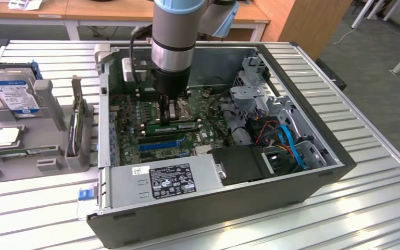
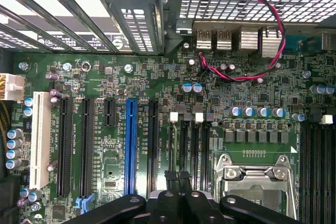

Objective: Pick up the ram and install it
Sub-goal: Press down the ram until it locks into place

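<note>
The ram (image 1: pixel 175 126) is a long, narrow green board carrying a row of small dark chips. In the exterior view it stands on edge on the motherboard (image 2: pixel 252 103), at 6 o'clock from the gripper (image 1: pixel 169 101), with the blue slot (image 1: pixel 162 142) at 6 o'clock below it. The jaws are pressed together above the board; contact with the ram cannot be determined.

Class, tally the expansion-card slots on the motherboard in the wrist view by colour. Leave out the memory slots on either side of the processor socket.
White slot: 1
Blue slot: 1
Black slots: 4 (three long, one short)
Total: 6
</note>
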Controlling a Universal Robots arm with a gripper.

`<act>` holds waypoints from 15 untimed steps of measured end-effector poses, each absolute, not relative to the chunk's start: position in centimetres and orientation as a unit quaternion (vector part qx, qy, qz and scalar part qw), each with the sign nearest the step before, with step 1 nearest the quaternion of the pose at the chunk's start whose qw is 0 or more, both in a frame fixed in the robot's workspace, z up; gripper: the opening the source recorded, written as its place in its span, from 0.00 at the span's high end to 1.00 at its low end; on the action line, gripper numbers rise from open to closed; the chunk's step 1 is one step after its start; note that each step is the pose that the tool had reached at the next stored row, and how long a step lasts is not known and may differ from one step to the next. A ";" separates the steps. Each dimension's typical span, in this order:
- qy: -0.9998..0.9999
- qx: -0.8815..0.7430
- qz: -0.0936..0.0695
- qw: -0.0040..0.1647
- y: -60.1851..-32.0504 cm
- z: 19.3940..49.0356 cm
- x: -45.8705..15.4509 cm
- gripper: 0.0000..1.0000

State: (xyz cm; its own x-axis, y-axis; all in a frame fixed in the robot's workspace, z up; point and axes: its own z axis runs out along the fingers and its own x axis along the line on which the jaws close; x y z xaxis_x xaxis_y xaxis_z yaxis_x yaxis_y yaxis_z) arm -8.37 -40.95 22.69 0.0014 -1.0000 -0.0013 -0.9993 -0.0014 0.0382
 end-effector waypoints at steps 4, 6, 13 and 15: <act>-0.706 0.707 -0.014 0.013 -41.0 22.6 -8.4 0.90; -0.706 0.707 -0.014 0.013 -41.0 22.6 -8.4 0.90; -0.706 0.707 -0.014 0.013 -41.0 22.5 -8.4 0.90; -0.706 0.707 -0.014 0.013 -41.0 22.5 -8.4 0.90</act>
